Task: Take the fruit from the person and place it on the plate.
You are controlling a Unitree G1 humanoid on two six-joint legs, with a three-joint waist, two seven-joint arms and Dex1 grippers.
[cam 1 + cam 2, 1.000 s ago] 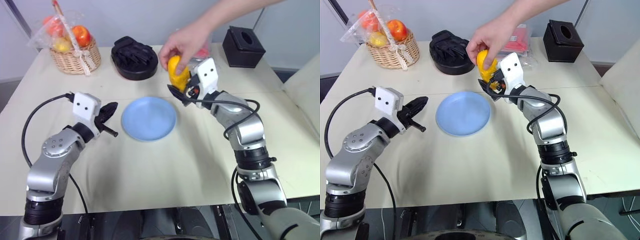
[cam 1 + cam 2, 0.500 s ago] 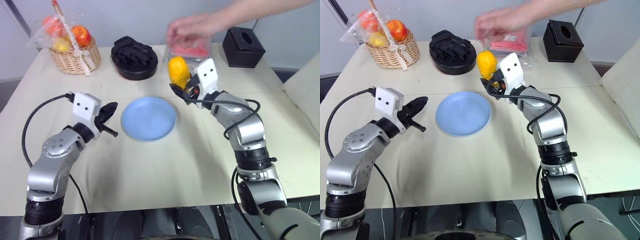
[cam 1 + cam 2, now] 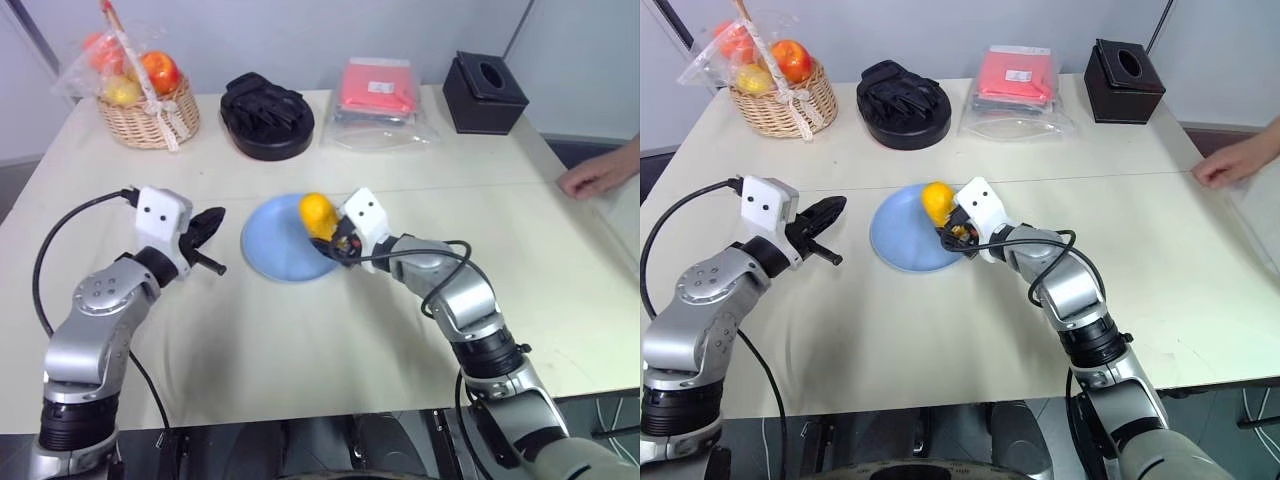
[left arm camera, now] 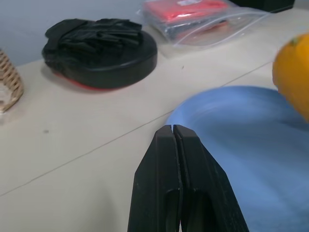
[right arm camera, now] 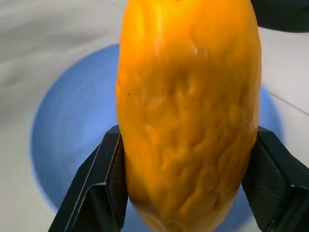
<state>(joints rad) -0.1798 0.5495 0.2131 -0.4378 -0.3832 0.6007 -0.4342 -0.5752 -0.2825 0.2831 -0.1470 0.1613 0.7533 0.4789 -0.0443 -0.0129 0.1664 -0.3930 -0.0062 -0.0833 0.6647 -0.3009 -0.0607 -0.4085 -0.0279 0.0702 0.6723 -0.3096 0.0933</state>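
The right hand (image 3: 335, 243) pinches the fruit (image 3: 317, 212) above the plate (image 3: 275, 250)'s right edge — let go here, it may roll onto the worktop (image 3: 330, 330); the left hand (image 3: 208, 222) is pressed together.

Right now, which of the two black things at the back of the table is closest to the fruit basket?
The round, ridged black object, just beside the fruit basket. The other one, the square black box with a hole on top, sits at the opposite corner, past the red packet.
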